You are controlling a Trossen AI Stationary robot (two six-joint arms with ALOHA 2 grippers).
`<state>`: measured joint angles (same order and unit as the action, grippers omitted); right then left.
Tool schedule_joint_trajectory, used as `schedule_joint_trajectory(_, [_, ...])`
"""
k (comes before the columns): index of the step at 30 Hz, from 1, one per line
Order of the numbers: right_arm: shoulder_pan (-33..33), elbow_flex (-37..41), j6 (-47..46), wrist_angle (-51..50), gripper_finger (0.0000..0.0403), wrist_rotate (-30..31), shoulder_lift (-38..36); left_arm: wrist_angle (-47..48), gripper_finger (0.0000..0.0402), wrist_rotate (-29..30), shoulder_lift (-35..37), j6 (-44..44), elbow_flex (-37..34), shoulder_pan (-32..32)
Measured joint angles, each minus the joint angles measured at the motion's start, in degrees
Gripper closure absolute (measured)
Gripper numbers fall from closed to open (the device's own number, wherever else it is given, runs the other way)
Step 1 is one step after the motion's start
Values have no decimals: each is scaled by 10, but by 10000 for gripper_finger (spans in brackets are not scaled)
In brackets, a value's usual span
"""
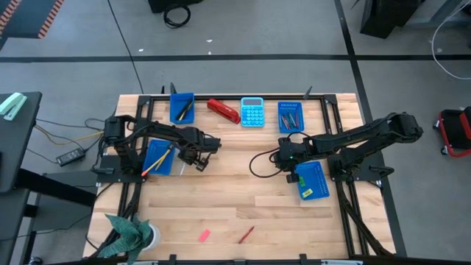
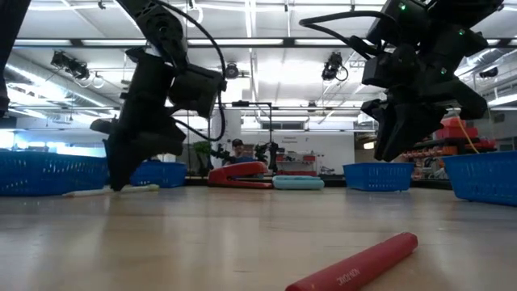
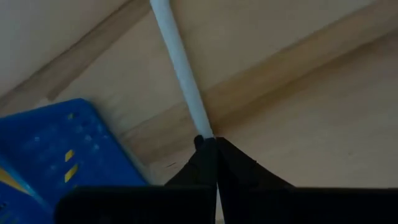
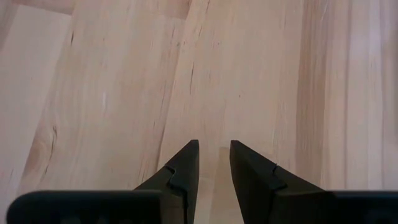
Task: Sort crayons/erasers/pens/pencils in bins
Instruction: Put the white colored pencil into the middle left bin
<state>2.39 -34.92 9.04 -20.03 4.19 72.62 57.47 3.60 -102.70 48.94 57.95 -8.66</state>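
Bins (image 1: 182, 106) hold most sticks, but a red crayon (image 1: 246, 234) and pink eraser (image 1: 204, 235) wait at the tabletop's bottom edge, while the left end effector (image 3: 214, 144) pinches a white pencil (image 3: 181, 68) and the right end effector (image 4: 214, 163) hangs half-open, empty.

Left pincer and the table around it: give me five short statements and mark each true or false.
1. The left pincer is shut on a white pencil. True.
2. The right pincer holds a crayon. False: its jaws stand apart over bare wood with nothing between them.
3. A red stapler lies beside the calculator. True.
4. The red crayon is in a bin. False: it lies on the table's near part.
5. The pink eraser is in the left pincer. False: it lies on the table.
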Motion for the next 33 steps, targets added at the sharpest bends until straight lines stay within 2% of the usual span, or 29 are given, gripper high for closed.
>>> schedule_joint_trajectory(7, [0, 0, -7, 0, 306, 0, 0, 6, 388, 15, 1, -10, 17, 2])
schedule_joint_trajectory(20, [0, -2, -11, -1, 306, 0, 0, -19, 393, 1, 3, -66, 31, -9])
schedule_joint_trajectory(27, [0, -37, -12, -1, 306, 0, 0, -22, 394, -1, 3, -92, 31, -9])
schedule_joint_trajectory(33, [0, -88, -13, -42, 306, 0, 0, -18, 396, 22, 16, -110, 32, -9])
